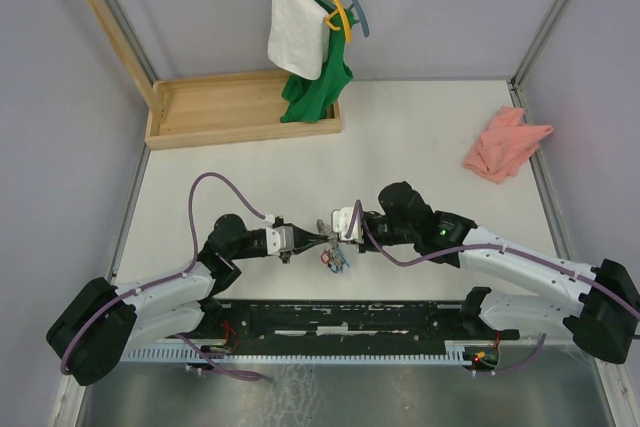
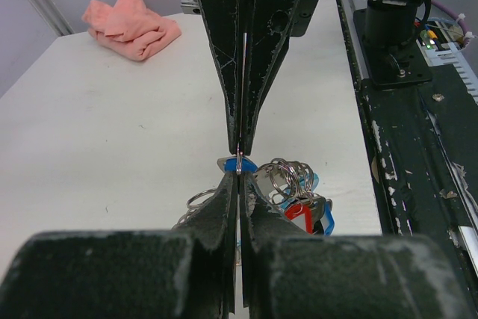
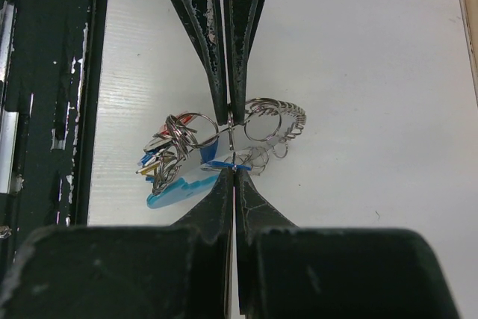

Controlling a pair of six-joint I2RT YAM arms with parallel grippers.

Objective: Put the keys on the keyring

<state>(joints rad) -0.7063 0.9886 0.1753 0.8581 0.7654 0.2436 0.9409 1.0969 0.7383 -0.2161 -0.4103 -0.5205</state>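
Observation:
My left gripper and right gripper meet tip to tip well above the table, both shut. In the left wrist view my left gripper pinches a thin keyring, seen edge-on. The opposite fingers hold the blue key at its head. In the right wrist view my right gripper grips the blue key. A bunch of rings and tags hangs below, and the red key is in it. The bunch is clear of the table.
A pink cloth lies at the far right. At the back left are a wooden tray and hangers with a white towel and a green garment. A black rail runs along the near edge.

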